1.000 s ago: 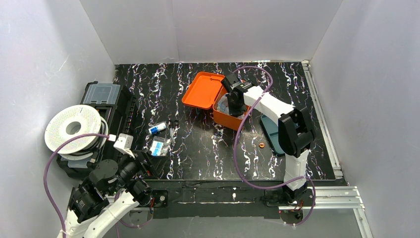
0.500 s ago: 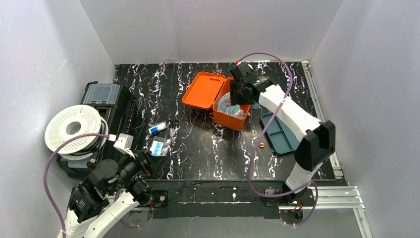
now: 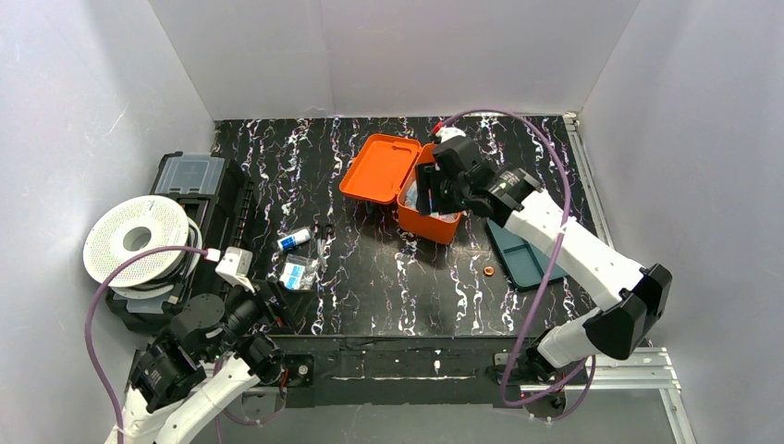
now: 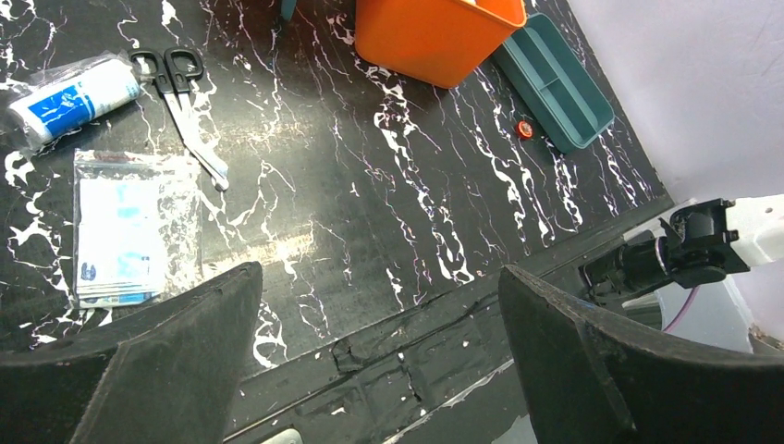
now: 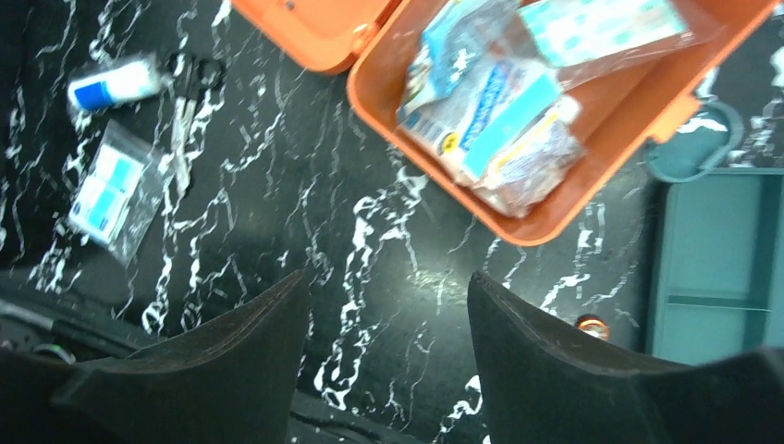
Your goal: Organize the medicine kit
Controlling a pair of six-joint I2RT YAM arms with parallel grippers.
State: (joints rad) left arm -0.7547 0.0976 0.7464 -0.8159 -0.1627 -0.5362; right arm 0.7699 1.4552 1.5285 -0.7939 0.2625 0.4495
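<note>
The small orange plastic medicine kit (image 3: 427, 224) stands lid-open toward the table's far side. The right gripper (image 5: 386, 277) hovers above it, fingers spread and empty. Its wrist view best shows the clear packets (image 5: 499, 111) inside. The left gripper (image 4: 377, 273) is spread wide too, its own view showing black-handled scissors (image 4: 185, 102).

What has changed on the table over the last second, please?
The right gripper rose out of the medicine kit and opened, now empty; it probably released a packet among the packets inside. Its elbow swung out to the right, uncovering the teal tray. The left gripper stayed open and still; kit, scissors, tube and sachet bag did not move.
</note>
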